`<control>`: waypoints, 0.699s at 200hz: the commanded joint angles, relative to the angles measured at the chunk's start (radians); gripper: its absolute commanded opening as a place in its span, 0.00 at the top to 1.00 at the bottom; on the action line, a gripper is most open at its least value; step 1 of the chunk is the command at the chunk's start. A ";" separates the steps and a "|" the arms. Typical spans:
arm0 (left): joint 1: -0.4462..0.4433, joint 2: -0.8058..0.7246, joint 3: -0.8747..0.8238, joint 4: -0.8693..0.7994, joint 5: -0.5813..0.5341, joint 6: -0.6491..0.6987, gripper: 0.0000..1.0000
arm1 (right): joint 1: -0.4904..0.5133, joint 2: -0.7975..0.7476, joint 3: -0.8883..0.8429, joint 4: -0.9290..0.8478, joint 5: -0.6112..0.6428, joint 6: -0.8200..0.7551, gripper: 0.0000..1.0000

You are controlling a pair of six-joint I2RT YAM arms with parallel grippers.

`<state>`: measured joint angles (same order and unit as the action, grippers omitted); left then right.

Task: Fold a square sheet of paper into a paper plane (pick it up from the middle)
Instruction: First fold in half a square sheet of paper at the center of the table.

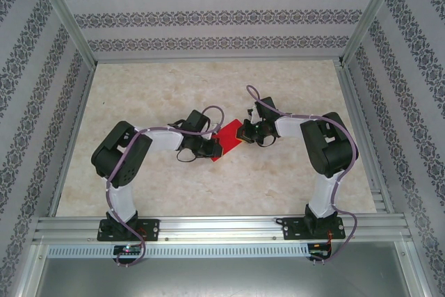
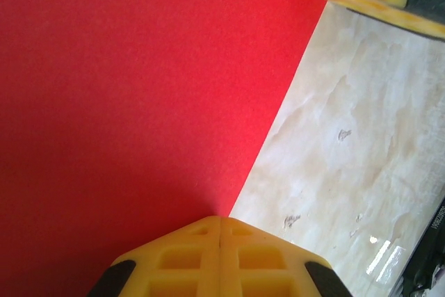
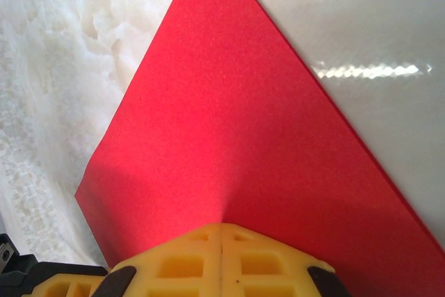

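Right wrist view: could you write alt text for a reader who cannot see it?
A bright red square sheet of paper spreads away from the right gripper, whose yellow jaws are closed on it at the bottom of the frame, a soft crease running from the pinch. Pale marbled table shows to either side.

**Top external camera:** mounted above and behind the arm bases (image 1: pixel 126 229), facing down and forward. The bases sit at 6 o'clock and the desk (image 1: pixel 208 81) runs toward 12 o'clock. The range is long and takes in the whole workspace.

**Left wrist camera:** very close range, looking past the left end effector (image 2: pixel 220 222) at 6 o'clock.

**Right wrist camera:** likewise, looking past the right end effector (image 3: pixel 222 229).

**Shared coverage:** all three views include the square sheet of paper (image 1: pixel 227 140) and the adjoining desk surface.
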<state>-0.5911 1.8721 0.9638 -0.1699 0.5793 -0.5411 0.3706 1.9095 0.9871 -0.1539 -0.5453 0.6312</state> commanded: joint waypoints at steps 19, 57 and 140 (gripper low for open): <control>0.013 -0.025 -0.083 -0.227 -0.040 0.038 1.00 | -0.021 0.100 -0.033 -0.152 0.199 -0.036 1.00; 0.013 -0.040 -0.116 -0.232 -0.055 0.029 1.00 | -0.025 0.102 -0.032 -0.159 0.200 -0.043 1.00; 0.013 -0.059 -0.153 -0.216 -0.059 0.015 1.00 | -0.028 0.109 -0.016 -0.172 0.202 -0.051 1.00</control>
<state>-0.5888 1.8038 0.8837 -0.1825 0.5636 -0.5343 0.3706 1.9202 1.0149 -0.1963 -0.5453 0.6064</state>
